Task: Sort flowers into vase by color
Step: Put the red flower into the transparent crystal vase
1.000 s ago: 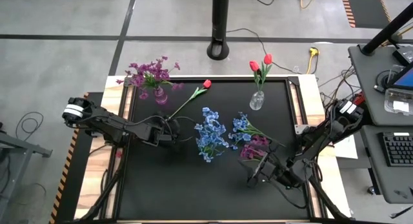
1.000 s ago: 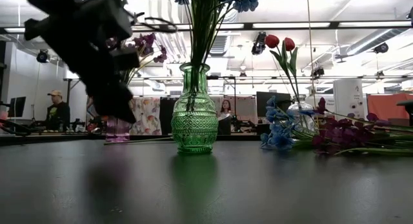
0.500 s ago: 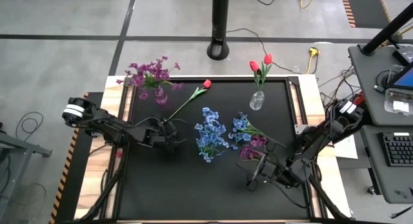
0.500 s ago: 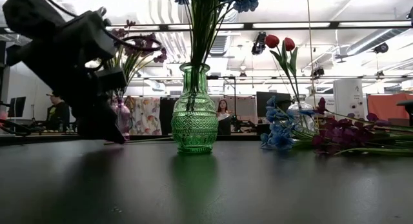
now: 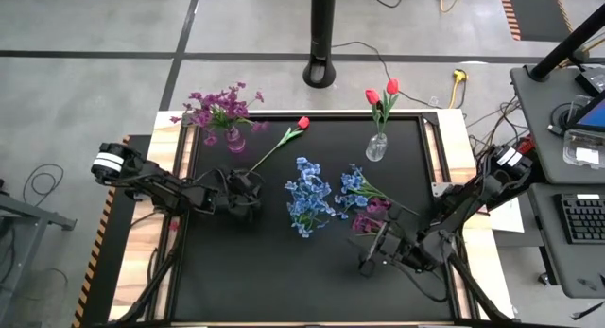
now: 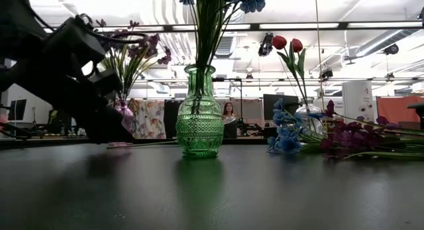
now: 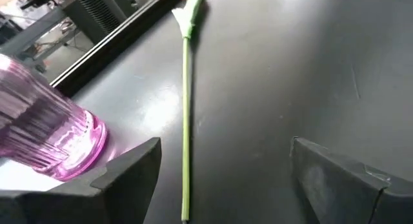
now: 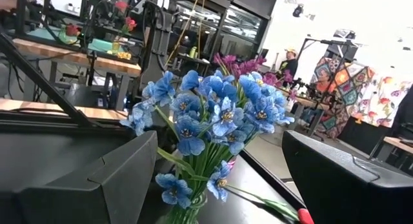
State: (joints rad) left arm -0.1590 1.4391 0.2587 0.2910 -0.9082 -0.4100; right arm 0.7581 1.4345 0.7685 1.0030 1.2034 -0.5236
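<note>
Left gripper [image 5: 248, 193], jaws wide w/ nothing between, sits by lower end of loose red tulip [image 5: 280, 145] on black mat, whose stem only left wrist view shows between fingers [image 7: 129, 175] beside pink vase [image 7: 48, 140]; right gripper [image 5: 371, 263] likewise open, empty, near front edge.

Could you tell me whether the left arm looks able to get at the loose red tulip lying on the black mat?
Probably yes: the left tool is open above the red tulip's green stem, with nothing between them.
</note>
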